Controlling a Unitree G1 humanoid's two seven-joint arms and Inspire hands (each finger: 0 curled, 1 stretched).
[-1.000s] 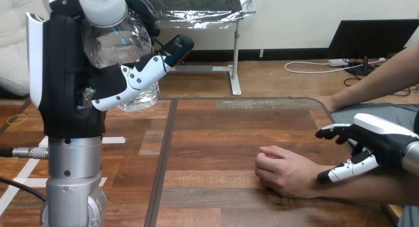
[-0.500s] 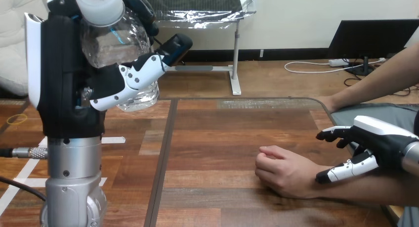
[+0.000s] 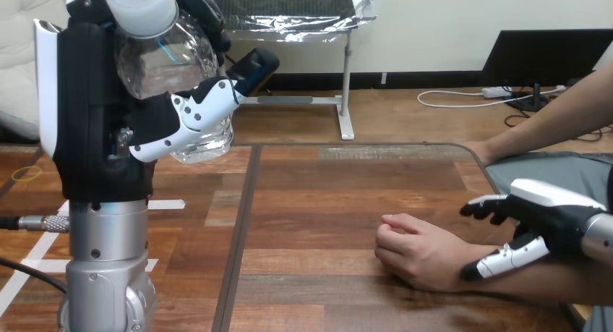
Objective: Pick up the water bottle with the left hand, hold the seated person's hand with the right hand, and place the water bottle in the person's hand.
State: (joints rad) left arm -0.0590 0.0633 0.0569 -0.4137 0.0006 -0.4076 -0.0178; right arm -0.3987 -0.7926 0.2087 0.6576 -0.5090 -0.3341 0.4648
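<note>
your left hand (image 3: pixel 94 122) was clamped round the water bottle (image 3: pixel 170 57), raised high over the left of the tabletop (image 3: pixel 325 194). your right hand (image 3: pixel 549 216) stood just beside the person's hand (image 3: pixel 419 252), a loose fist, with fingers spread, not closed. whether the thumb touched was hard to tell. the hold was in hand: next you needed to close there.

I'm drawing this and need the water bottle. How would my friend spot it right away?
Look to the left side of the table, where the robot's silver left arm stands upright. At its top, the left hand curls around the water bottle, held above the table. It's the see-through, crinkly thing with a white cap, unlike the person's hand resting on the wood.
</note>
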